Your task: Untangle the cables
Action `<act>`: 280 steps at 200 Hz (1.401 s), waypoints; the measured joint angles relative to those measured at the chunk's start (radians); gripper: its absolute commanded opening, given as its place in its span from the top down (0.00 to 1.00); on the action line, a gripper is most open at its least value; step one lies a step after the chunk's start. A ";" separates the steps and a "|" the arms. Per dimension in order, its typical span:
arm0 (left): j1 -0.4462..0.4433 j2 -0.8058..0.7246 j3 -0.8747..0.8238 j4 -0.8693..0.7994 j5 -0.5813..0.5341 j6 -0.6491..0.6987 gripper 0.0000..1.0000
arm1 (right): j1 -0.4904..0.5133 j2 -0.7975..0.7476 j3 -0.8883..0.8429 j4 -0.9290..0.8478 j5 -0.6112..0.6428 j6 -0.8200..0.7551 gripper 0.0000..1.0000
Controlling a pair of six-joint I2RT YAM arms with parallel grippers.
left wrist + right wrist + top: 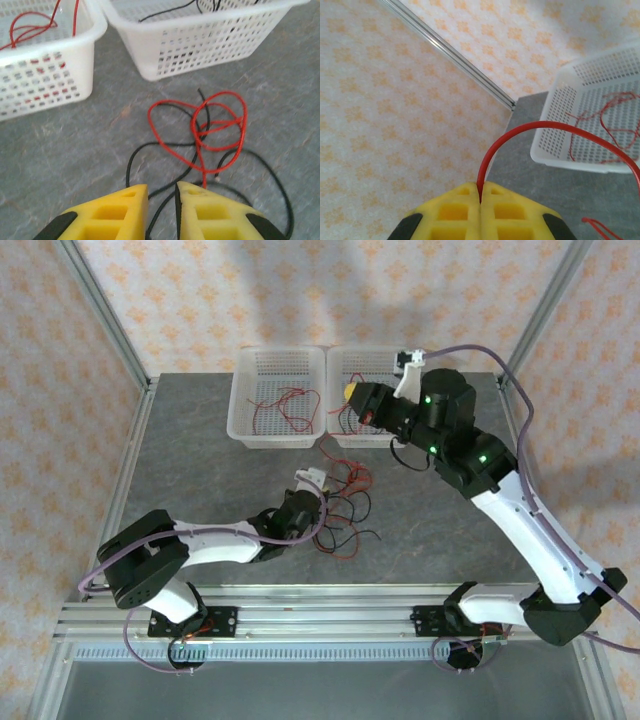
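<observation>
Grey table (200, 470), two white mesh baskets side by side at the far edge. The L basket (240, 405) (45, 85) (555, 120) holds loose red cables (285, 405), and the R basket (375, 365) (210, 45) has a black cable (165, 12) inside, w/ the right arm over much of it. The tangle of red & black cables (345, 505) (210, 130) lies on the table just in front of the baskets, directly ahead of the left gripper (162, 192), whose fingers stand a narrow gap apart w/ a black strand (155, 212) running into the gap. The right gripper (350, 395) (480, 195) is up by the R basket, fingers pressed together, pinching a red cable (545, 125) that arcs off to the right.
</observation>
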 measured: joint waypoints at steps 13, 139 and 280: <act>0.000 -0.023 -0.036 0.002 0.000 -0.010 0.72 | 0.000 0.032 0.056 -0.009 0.000 -0.014 1.00; 0.000 -0.409 -0.250 0.012 -0.029 -0.107 0.18 | 0.000 0.512 0.592 -0.011 -0.041 -0.291 1.00; 0.000 -0.657 -0.315 -0.074 -0.048 -0.176 0.13 | 0.000 1.099 0.844 0.095 -0.012 -0.566 1.00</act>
